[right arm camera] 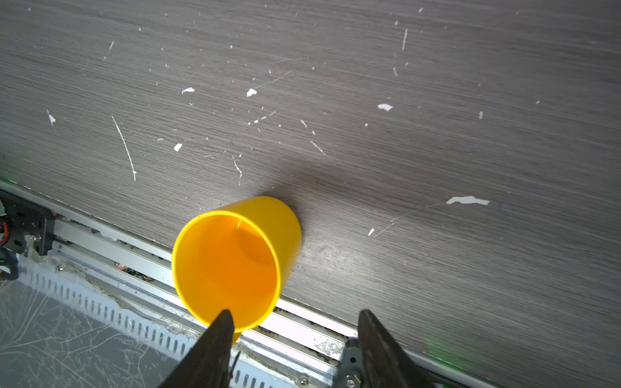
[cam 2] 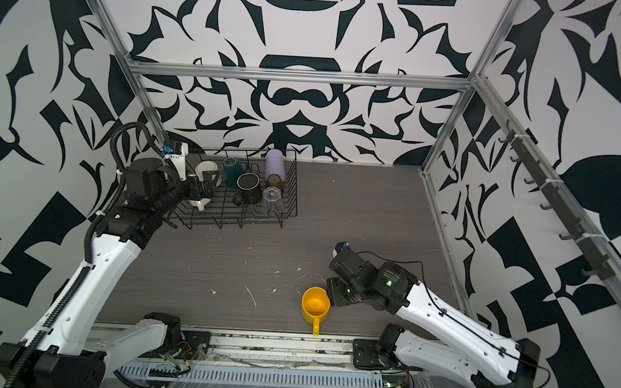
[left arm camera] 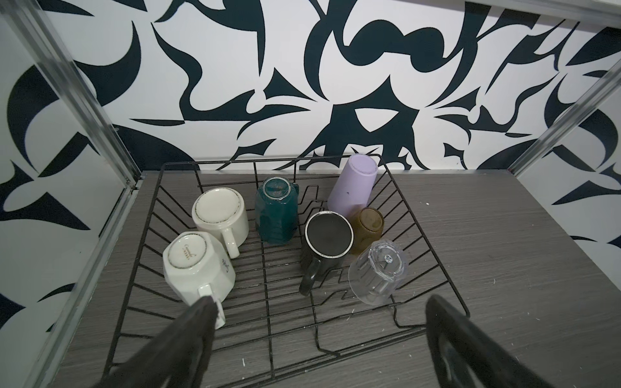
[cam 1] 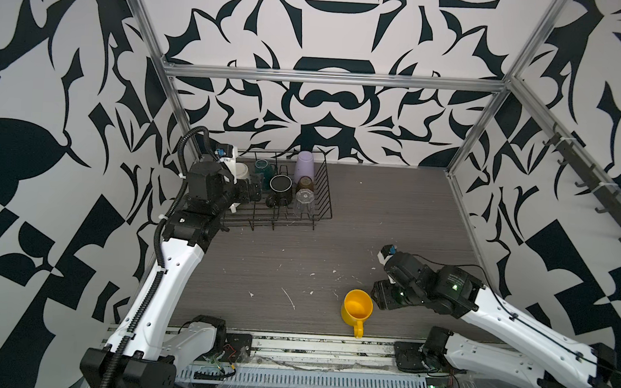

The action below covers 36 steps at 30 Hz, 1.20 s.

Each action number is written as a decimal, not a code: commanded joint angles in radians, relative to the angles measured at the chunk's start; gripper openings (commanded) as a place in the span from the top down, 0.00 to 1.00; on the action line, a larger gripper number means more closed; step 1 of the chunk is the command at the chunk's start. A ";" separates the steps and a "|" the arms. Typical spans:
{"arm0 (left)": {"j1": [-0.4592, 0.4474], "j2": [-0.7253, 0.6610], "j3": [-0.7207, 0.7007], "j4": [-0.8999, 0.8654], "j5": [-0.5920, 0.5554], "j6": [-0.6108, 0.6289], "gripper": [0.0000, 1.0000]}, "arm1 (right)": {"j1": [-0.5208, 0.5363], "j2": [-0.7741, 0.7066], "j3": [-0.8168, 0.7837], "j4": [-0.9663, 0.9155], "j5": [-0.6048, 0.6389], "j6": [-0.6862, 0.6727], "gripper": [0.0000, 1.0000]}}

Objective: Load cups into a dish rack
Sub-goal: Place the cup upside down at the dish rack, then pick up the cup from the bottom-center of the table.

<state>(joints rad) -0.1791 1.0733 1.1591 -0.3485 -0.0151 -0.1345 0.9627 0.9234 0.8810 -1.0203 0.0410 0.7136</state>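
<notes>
yellow mug point(right arm camera: 235, 255) handle in plain view, pointing to near edge

Grey table point(cam 1: 374, 213): dish rack point(cam 1: 263, 216) far corner, yellow mug point(cam 1: 356, 308) near front.

A grey wood-grain tabletop point(cam 1: 392, 214) bears scattered white chips point(right arm camera: 467, 200) and scratches. Black-and-white patterned wall panels point(cam 1: 329, 37) enclose it within an aluminium frame point(cam 1: 331, 78). A hook rail point(cam 1: 591, 175) lines the right-hand wall. A slotted cable duct point(cam 1: 327, 381) runs along the near edge.
</notes>
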 commanded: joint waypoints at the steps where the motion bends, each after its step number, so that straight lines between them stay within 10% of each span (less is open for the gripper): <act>1: 0.006 -0.015 0.002 0.011 -0.009 -0.009 0.01 | 0.034 0.030 -0.015 0.040 0.031 0.059 0.38; 16: 0.013 -0.032 -0.019 0.018 -0.016 -0.001 0.01 | 0.050 0.202 -0.098 0.229 0.051 0.081 0.49; 36: 0.017 -0.053 -0.048 0.016 0.019 -0.070 0.01 | -0.007 0.381 0.055 0.311 0.099 -0.073 1.00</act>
<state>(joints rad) -0.1684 1.0313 1.1286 -0.3405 -0.0200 -0.1581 0.9871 1.3193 0.8600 -0.7551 0.1173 0.6941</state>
